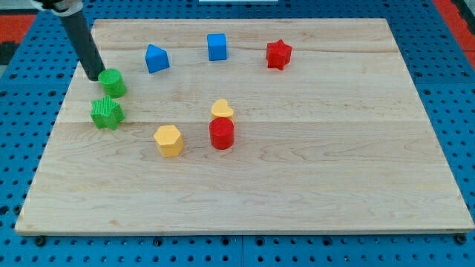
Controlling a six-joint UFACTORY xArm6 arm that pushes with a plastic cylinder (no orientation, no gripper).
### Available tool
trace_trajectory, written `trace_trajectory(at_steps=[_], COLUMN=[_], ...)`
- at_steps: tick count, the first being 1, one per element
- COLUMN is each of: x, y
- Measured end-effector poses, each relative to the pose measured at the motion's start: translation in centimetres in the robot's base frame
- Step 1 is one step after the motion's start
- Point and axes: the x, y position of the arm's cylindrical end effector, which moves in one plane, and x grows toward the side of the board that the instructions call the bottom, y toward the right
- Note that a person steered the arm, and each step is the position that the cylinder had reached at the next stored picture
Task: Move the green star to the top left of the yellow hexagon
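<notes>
Camera view: the table point(312, 178) carries eight blocks: two green, two blue, two red, two yellow. The green star point(107, 113) sits well left of the yellow hexagon point(168, 140), slightly above it. My tip point(97, 77), a bare rod end effector grasping nothing, touches the green round block point(113, 82) above the star.

A robot test lab, a pale wooden board point(297, 185) as the counter, sitting on a blue metal base full of small holes point(22, 148), little plastic toy blocks spread out on the board, a dark robot rod point(84, 46) at 10 o'clock
</notes>
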Motion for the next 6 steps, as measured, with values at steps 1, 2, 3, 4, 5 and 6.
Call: trace_trajectory(at_steps=[1,2,3,4,5,6], x=[-0.4,-1.2,-1.8,-3.0,-3.0,-3.0], y=[-0.1,-3.6,-3.9,-3.5,-3.5,-4.0])
